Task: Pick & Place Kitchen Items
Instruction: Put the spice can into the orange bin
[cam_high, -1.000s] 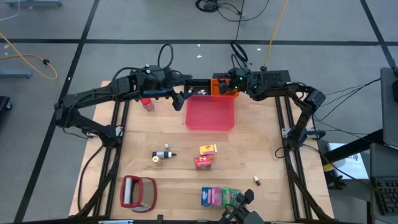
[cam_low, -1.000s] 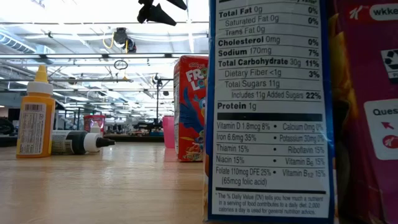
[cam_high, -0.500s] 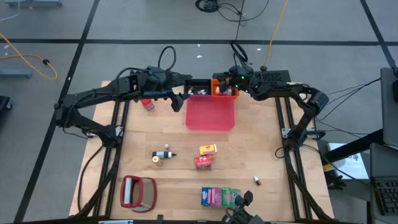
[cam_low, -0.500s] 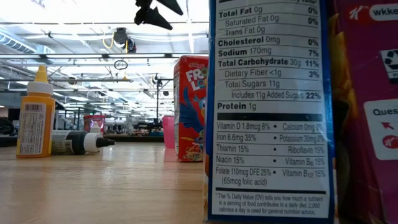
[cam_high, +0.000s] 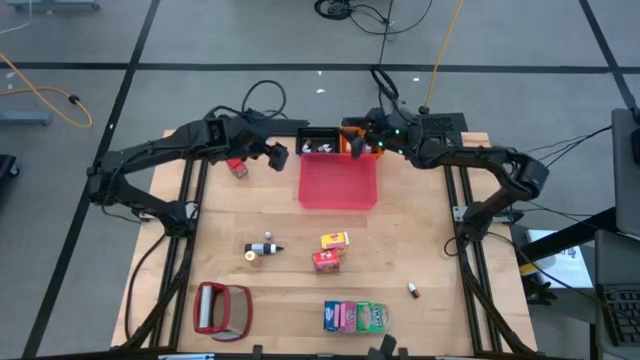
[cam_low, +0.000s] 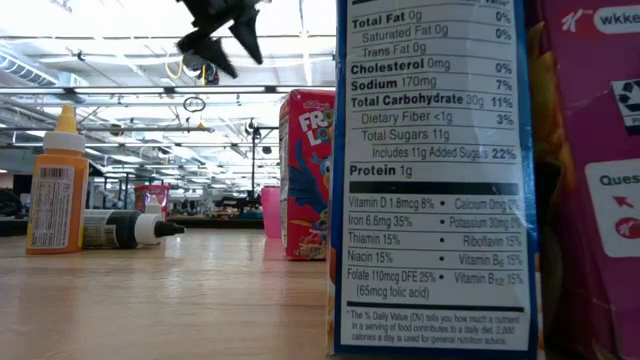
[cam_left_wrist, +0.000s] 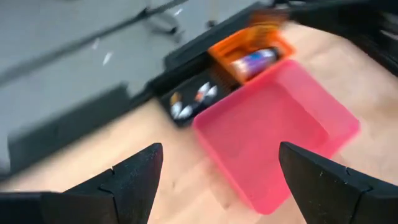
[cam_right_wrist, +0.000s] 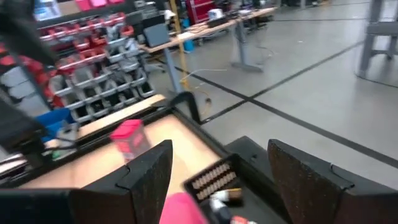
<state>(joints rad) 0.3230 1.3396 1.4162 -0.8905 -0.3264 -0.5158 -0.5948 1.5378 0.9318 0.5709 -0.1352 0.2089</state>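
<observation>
High view: both arms meet at the upper centre of the frame, the left gripper (cam_high: 277, 155) spread open just left of the pink tray's (cam_high: 338, 182) far edge, the right gripper (cam_high: 352, 146) open over the orange bin (cam_high: 351, 135). Two cartons (cam_high: 330, 250), bottles (cam_high: 262, 249) and packets (cam_high: 354, 316) lie low on the bare table (cam_high: 400, 240), well apart from both.

bare wood beside red tray (cam_high: 338, 185): passable | centre: cartons (cam_high: 330, 251), bottles (cam_high: 263, 249) obstruct | front edge: packets (cam_high: 354, 316)
</observation>
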